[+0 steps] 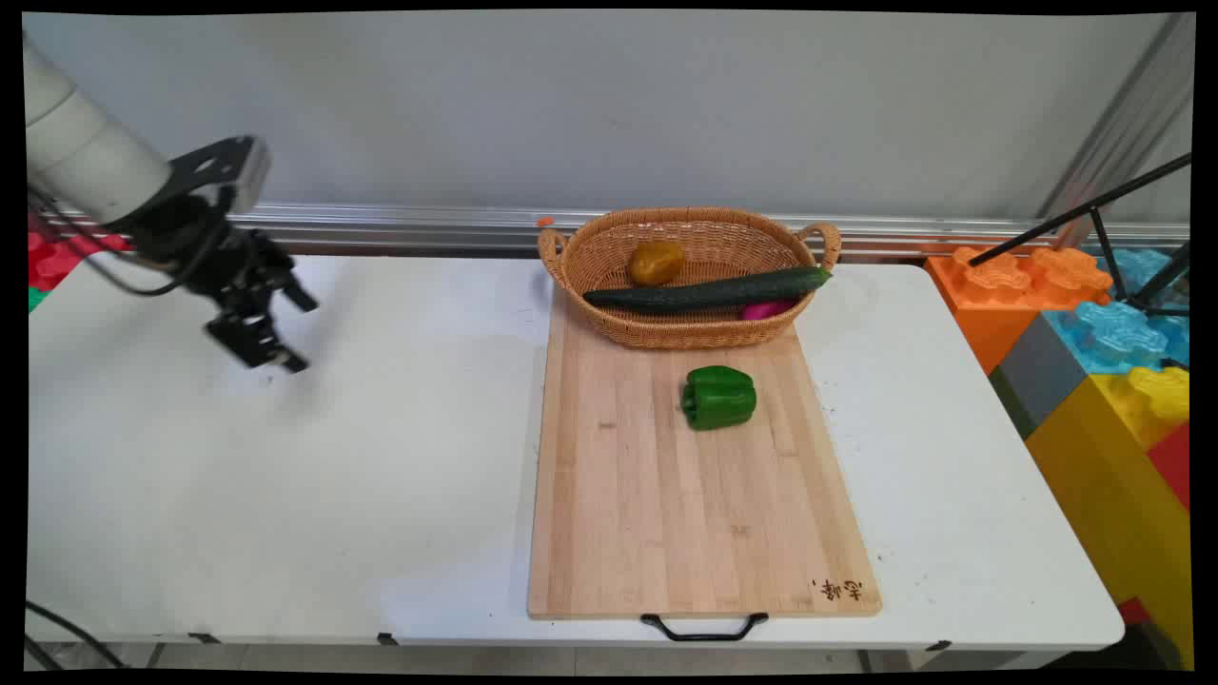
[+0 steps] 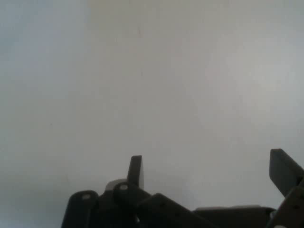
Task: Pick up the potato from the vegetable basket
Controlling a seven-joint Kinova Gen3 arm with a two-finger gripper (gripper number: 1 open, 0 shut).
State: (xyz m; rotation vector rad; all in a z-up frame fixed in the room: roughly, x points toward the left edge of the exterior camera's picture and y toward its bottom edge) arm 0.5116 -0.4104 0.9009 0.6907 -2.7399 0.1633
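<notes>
Gripper (image 1: pixel 290 333): fingers (image 2: pixel 136 170) apart, holding nothing, well above the bare table (image 1: pixel 285 476), far left.
Pepper (image 1: pixel 718 397): on the board (image 1: pixel 666 514), well apart.
Basket (image 1: pixel 609 262): holds a cucumber (image 1: pixel 704 290).

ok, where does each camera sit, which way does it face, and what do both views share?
Main view: fixed above the table's near side, looking down across the white table to the wall; shows the light wooden cutting board, woven wicker basket, green bell pepper, and the white arm with its black hand at left.
Hand view: on the hand, looking along its open fingers at bare white table.
Shared: hand and table only.
</notes>
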